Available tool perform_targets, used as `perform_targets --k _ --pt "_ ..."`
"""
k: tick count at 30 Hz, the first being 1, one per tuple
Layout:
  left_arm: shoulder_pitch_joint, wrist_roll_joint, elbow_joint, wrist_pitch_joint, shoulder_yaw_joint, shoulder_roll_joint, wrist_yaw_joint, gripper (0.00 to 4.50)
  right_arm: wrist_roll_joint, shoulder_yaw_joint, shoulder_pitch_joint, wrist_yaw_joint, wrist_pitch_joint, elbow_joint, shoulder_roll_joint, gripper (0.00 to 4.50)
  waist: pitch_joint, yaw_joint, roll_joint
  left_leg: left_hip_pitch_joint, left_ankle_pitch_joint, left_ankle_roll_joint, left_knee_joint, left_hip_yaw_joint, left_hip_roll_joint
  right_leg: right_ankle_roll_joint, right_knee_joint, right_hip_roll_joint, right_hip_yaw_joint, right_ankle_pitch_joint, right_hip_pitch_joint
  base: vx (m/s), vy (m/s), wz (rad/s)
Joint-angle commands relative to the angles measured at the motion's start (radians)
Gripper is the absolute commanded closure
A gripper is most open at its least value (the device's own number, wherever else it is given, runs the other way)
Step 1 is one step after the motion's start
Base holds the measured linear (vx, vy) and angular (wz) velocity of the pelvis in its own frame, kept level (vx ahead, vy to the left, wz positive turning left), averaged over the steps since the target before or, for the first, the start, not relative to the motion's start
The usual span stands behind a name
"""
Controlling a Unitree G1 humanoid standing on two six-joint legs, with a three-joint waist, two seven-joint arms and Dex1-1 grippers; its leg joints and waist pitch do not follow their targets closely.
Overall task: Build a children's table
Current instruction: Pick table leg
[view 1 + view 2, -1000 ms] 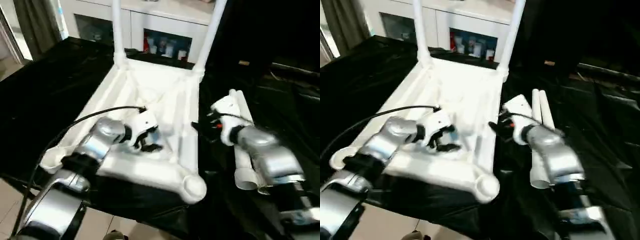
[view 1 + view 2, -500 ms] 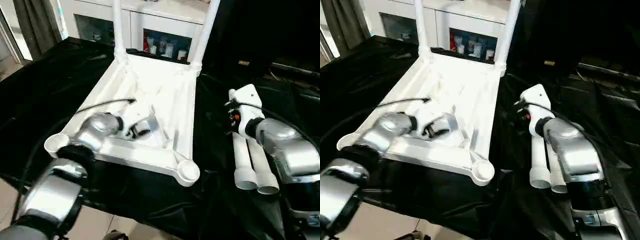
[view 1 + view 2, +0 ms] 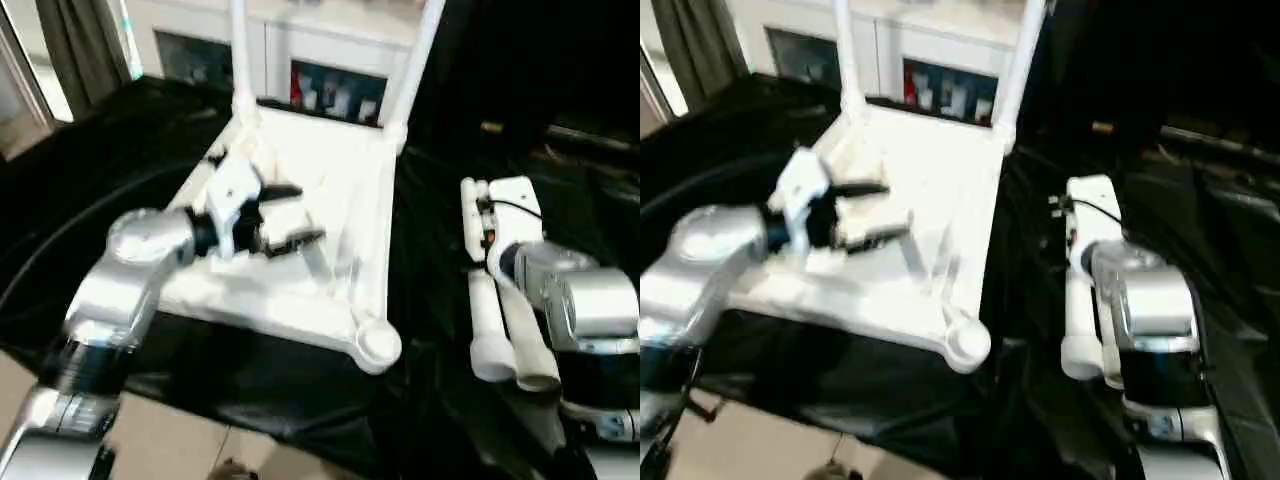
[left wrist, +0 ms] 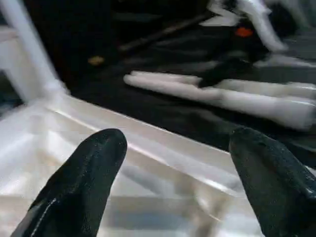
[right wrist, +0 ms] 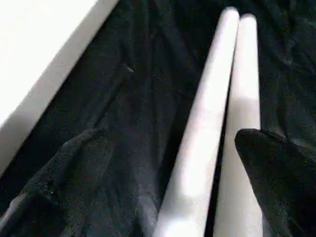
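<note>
The children's table top (image 3: 330, 185) lies upside down on the black cloth, ribbed underside up. Two white legs (image 3: 239, 55) (image 3: 414, 60) stand in its far corner sockets, and the near right socket (image 3: 378, 342) is empty. Two loose legs (image 3: 505, 325) lie side by side on the cloth to the right of the top. My left gripper (image 3: 292, 215) hovers open over the underside, its black fingers (image 4: 89, 168) spread with nothing between them. My right gripper (image 5: 165, 138) is open just above the loose legs (image 5: 217, 113), its fingers either side of them.
A white cabinet (image 3: 330, 50) with glass doors stands behind the draped work surface. The cloth's front edge (image 3: 250, 410) drops to the floor near me. A black cable (image 3: 70, 230) runs from my left wrist across the cloth.
My left gripper has lifted off the near ribs nearly straight up. My right gripper has swung from the top's right edge to above the loose legs.
</note>
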Motion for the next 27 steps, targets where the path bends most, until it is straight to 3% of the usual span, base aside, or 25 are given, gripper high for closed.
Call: perform_targets --k 1,4,7,10,21,23,24,27 --pt "0.041 -0.019 -0.106 0.077 -0.029 0.021 -0.010 0.53 0.006 -0.036 -0.005 -0.018 0.052 -0.001 0.005 0.03 -0.057 -0.006 0.011 0.022 -0.223 -0.064 -0.077 -0.028 0.048 -0.120 -0.081 -0.080 0.071 -0.262 0.041 0.000 0.000 0.00" --pt "0.077 -0.044 -0.181 0.140 -0.036 0.037 0.004 0.53 0.010 -0.040 -0.002 -0.031 0.079 0.003 0.012 0.03 -0.057 -0.011 0.011 0.022 -0.201 -0.063 -0.076 -0.025 0.045 -0.122 -0.079 -0.074 0.071 -0.232 0.040 0.000 0.000 0.00" --pt "0.103 -0.049 -0.230 0.176 -0.057 0.042 0.023 0.53 0.021 -0.055 0.006 -0.027 0.123 0.030 0.028 0.03 -0.055 -0.015 0.011 0.021 -0.220 -0.066 -0.077 -0.026 0.043 -0.115 -0.085 -0.075 0.070 -0.264 0.041 0.000 0.000 0.00" --pt "0.101 -0.050 -0.258 0.205 -0.072 0.036 0.024 0.53 0.030 -0.056 0.006 -0.021 0.139 0.050 0.028 0.03 -0.054 -0.019 0.010 0.020 -0.218 -0.069 -0.077 -0.027 0.042 -0.098 -0.087 -0.073 0.070 -0.277 0.041 0.000 0.000 0.00" --pt "0.092 -0.066 -0.326 0.273 -0.097 0.026 0.052 0.53 0.063 -0.041 0.010 0.010 0.203 0.082 0.029 0.03 -0.055 -0.019 0.004 0.018 -0.188 -0.062 -0.075 -0.025 0.042 -0.094 -0.086 -0.073 0.070 -0.259 0.042 0.000 0.000 0.00" --pt "0.096 -0.060 -0.335 0.278 -0.105 0.020 0.060 0.53 0.074 -0.042 0.013 0.022 0.212 0.105 0.024 0.03 -0.060 -0.021 -0.015 0.017 -0.179 -0.058 -0.073 -0.023 0.043 -0.086 -0.087 -0.075 0.070 -0.279 0.045 0.000 0.000 0.00" --pt "0.097 -0.057 -0.338 0.279 -0.109 0.017 0.065 0.53 0.080 -0.044 0.015 0.025 0.214 0.114 0.022 0.03 -0.060 -0.018 -0.009 0.018 -0.175 -0.058 -0.073 -0.024 0.043 -0.087 -0.085 -0.077 0.070 -0.280 0.045 0.000 0.000 0.00" --pt "0.102 -0.050 -0.348 0.282 -0.121 0.008 0.081 0.53 0.085 -0.038 0.025 0.035 0.208 0.145 0.012 0.38 -0.062 -0.017 -0.018 0.018 -0.169 -0.058 -0.072 -0.023 0.044 -0.075 -0.087 -0.078 0.069 -0.292 0.043 0.000 0.000 0.00"
